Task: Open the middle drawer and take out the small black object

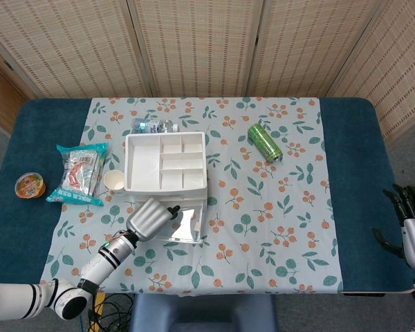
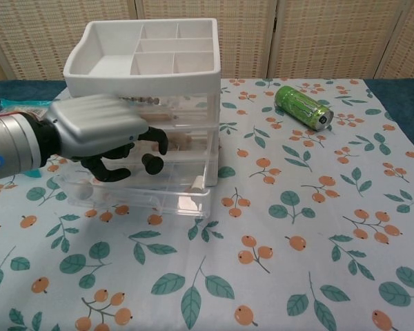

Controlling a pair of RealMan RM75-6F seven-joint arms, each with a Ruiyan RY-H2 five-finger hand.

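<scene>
Small black object (image 2: 151,163) lies inside the pulled-out clear middle drawer (image 2: 159,200) of the white-topped organizer (image 2: 145,58), just beside the curled fingertips of the left hand (image 2: 100,134), whose grasp cannot be told; right hand (image 1: 411,228) hangs released off the table edge.

The drawer unit (image 2: 172,148) has clear, glossy plastic drawers under an opaque white plastic tray (image 2: 145,52) with a smooth matt look; the left hand (image 2: 100,131) shows a silvery satin shell and matt black fingers (image 2: 155,140); the worktop carries a printed cloth (image 2: 297,227), matt and smooth; the green can (image 2: 302,105) looks like glossy metal; the snack bag (image 1: 79,173) is shiny film.
</scene>
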